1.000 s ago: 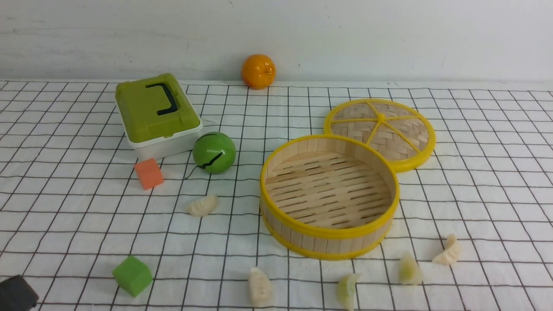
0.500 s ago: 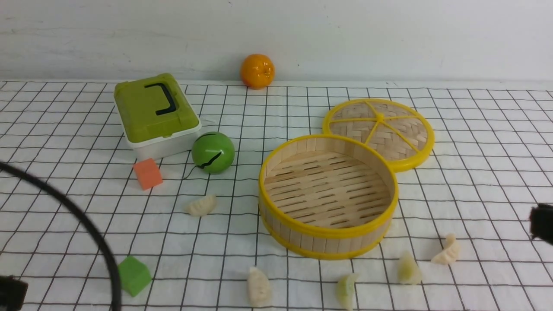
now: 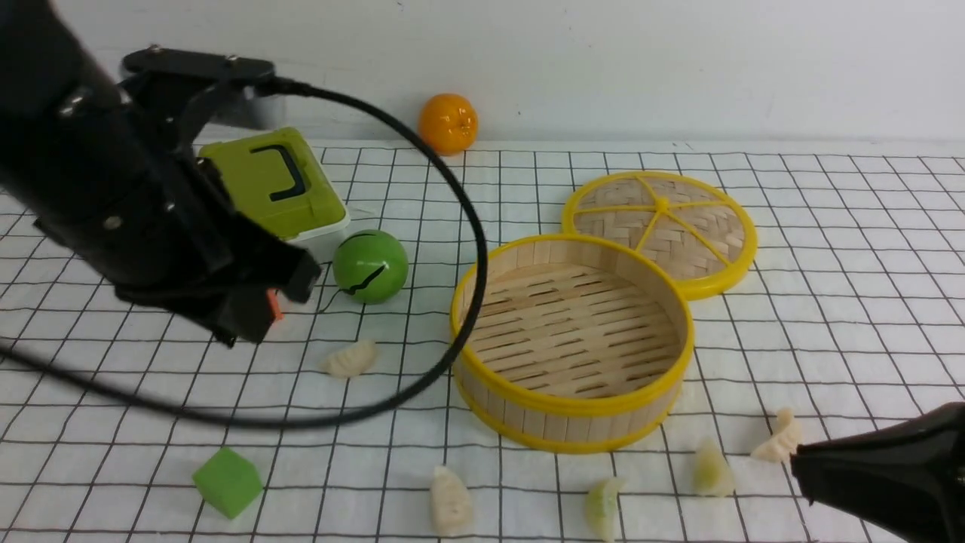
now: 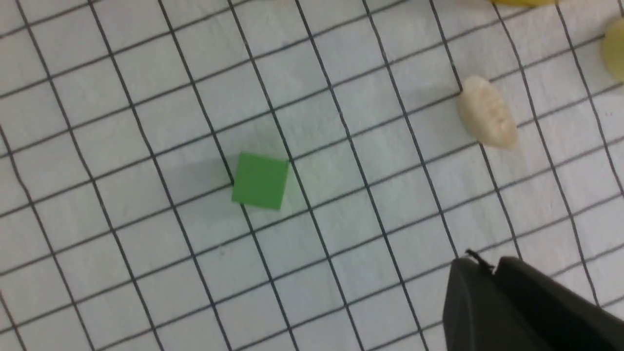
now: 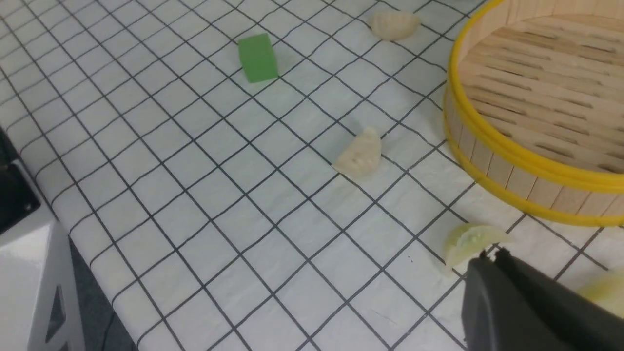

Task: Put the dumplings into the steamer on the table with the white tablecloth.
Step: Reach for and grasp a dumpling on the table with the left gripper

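Left claw (image 4: pixel 480 265): my two fingers are slightly apart with nothing between them, above the white tablecloth (image 4: pixel 146 97). The green cube (image 4: pixel 259 181) and the middle cream dumpling (image 4: pixel 486 119) lie beyond the tips.
Right claw (image 3: pixel 803 460): my fingers are together and empty. The tip is high above the cloth, well clear of the right cream dumpling (image 3: pixel 776 441).
Changed in a second: my left arm (image 3: pixel 113 188) was only a dark corner at the lower left and now fills the upper left. It covers part of the green box (image 3: pixel 290 181) and all but a sliver of the orange cube (image 3: pixel 274 305). Its cable (image 3: pixel 471 226) now loops in front of the steamer. My right claw has come in from the lower right. Nothing on the worktop (image 3: pixel 829 302) has shifted.
Steamer (image 3: pixel 573 407): its slatted floor shows bare all over. The woven lid (image 3: pixel 662 230) lies flat behind it, touching its rim.
Green box: lid shut, contents hidden.
Dumplings: all five are on the cloth outside the steamer. These are the left cream dumpling (image 3: pixel 351 359), the middle cream one, two pale green dumplings (image 3: pixel 603 507) in front, and the right cream one.
Farther back: the green ball (image 3: pixel 370 265) and the orange (image 3: pixel 448 123) by the wall.
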You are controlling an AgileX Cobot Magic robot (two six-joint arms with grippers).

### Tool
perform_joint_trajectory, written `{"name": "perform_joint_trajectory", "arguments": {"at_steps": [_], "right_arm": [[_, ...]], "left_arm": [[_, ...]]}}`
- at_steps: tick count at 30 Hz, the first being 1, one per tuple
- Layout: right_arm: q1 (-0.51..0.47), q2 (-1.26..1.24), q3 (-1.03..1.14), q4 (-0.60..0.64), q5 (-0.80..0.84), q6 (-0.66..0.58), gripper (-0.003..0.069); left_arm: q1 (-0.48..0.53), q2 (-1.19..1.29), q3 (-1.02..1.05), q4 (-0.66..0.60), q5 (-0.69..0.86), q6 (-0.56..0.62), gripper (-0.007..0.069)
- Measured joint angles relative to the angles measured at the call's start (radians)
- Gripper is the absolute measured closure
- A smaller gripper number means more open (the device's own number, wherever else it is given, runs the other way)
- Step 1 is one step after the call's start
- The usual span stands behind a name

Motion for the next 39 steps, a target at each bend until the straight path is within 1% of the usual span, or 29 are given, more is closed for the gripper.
{"name": "perform_joint_trajectory", "arguments": {"at_steps": [1,2,3,6,8,11,12,17,21,27,31,33,36,37,39], "right_arm": [[0.000,0.000,0.000,0.004,0.003,0.000,0.0670],[0.000,0.000,0.000,0.013,0.006,0.005,0.0670],[0.000,0.000,0.000,0.025,0.012,0.008,0.0669],[0.000,0.000,0.000,0.054,0.026,0.008,0.0668],[0.000,0.000,0.000,0.066,0.030,0.008,0.0666],[0.000,0.000,0.000,0.073,0.033,0.008,0.0664],[0.000,0.000,0.000,0.072,0.035,0.008,0.0664],[0.000,0.000,0.000,0.059,0.038,0.009,0.0663],[0.000,0.000,0.000,0.049,0.040,0.010,0.0661],[0.000,0.000,0.000,0.033,0.040,0.011,0.0659],[0.000,0.000,0.000,0.021,0.040,0.011,0.0657],[0.000,0.000,0.000,0.020,0.040,0.011,0.0657],[0.000,0.000,0.000,0.020,0.039,0.011,0.0656],[0.000,0.000,0.000,0.018,0.039,0.011,0.0654],[0.000,0.000,0.000,0.011,0.039,0.011,0.0651]], "left_arm": [[0.024,0.042,-0.021,-0.004,-0.001,0.000,0.0390],[0.055,0.093,-0.053,-0.010,-0.002,0.001,0.0330],[0.076,0.136,-0.073,-0.013,-0.003,0.006,0.0299],[0.127,0.224,-0.106,-0.036,-0.022,0.049,0.0225],[0.146,0.290,-0.119,-0.047,-0.069,0.126,0.0189],[0.145,0.387,-0.121,-0.074,-0.144,0.305,0.0169],[0.139,0.417,-0.121,-0.083,-0.174,0.349,0.0168],[0.128,0.516,-0.124,-0.087,-0.292,0.375,0.0167],[0.127,0.576,-0.125,-0.088,-0.345,0.396,0.0165],[0.127,0.634,-0.125,-0.137,-0.400,0.479,0.0175],[0.127,0.654,-0.125,-0.141,-0.427,0.508,0.0224],[0.127,0.662,-0.127,-0.134,-0.435,0.512,0.0272],[0.127,0.663,-0.129,-0.124,-0.443,0.514,0.0404],[0.126,0.663,-0.135,-0.124,-0.438,0.514,0.0435],[0.110,0.658,-0.170,-0.112,-0.391,0.514,0.0430]]}}
